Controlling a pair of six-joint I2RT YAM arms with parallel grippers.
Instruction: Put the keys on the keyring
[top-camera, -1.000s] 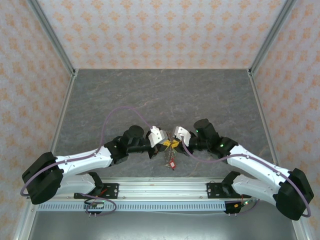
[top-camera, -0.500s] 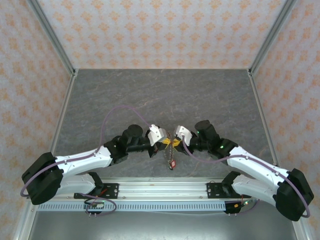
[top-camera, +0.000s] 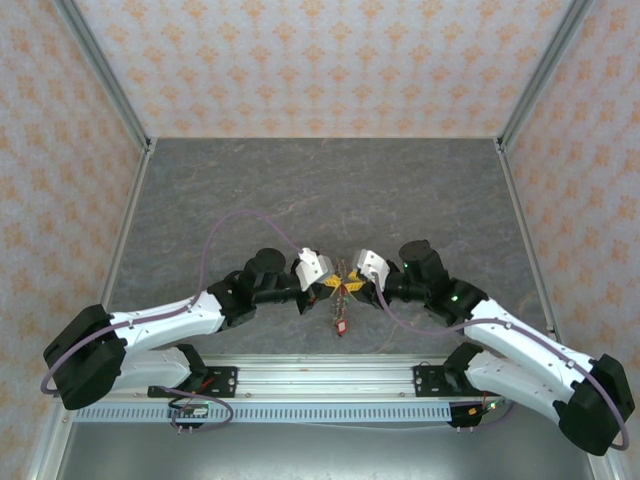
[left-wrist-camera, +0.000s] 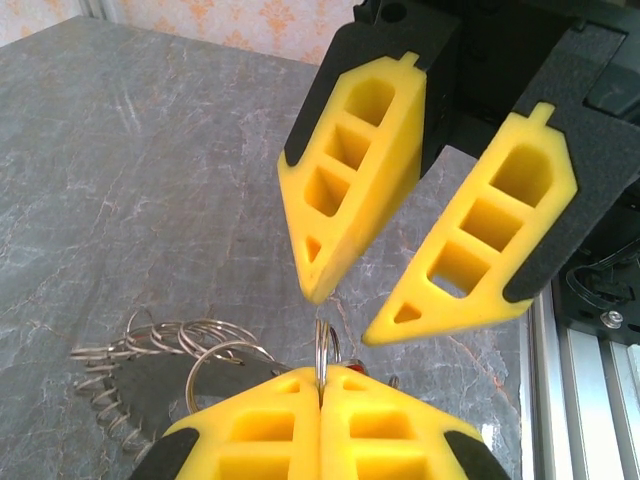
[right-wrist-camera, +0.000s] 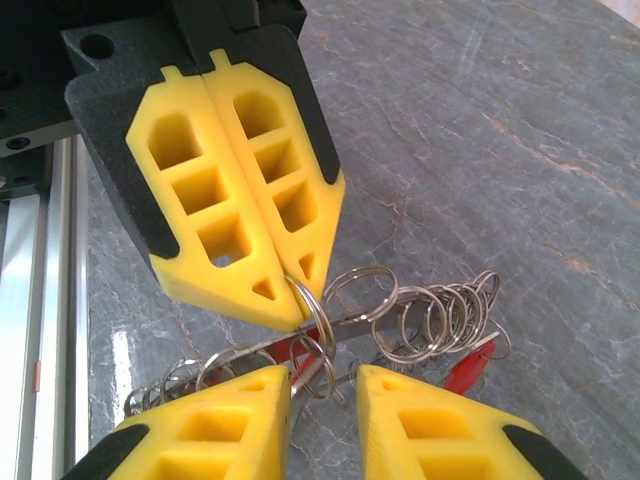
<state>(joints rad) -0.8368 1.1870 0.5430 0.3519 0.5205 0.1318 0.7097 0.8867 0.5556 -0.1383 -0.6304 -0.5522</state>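
Note:
The keyring (right-wrist-camera: 440, 318) is a grey metal loop strung with several small split rings, held well above the table between both grippers. My left gripper (left-wrist-camera: 322, 376) is shut on one upright split ring (left-wrist-camera: 323, 345); from the right wrist it appears as the upper yellow pair (right-wrist-camera: 297, 285). My right gripper (right-wrist-camera: 325, 388) is open, with split rings and a red key (right-wrist-camera: 292, 347) lying in the gap between its fingers. Another red key (right-wrist-camera: 470, 366) hangs off the ring's right side. From above, the left gripper (top-camera: 327, 288) and right gripper (top-camera: 353, 287) meet tip to tip, with keys (top-camera: 341, 322) dangling below them.
The grey stone-patterned table (top-camera: 320, 190) stretches away behind the grippers, walled in by patterned panels. The aluminium rail (top-camera: 320, 375) with the arm bases runs along the near edge, close under the dangling keys.
The right arm has shifted slightly to the right while its fingertips stay at the ring. The dangling keys have swung a little to the left and up. The left gripper keeps its hold.

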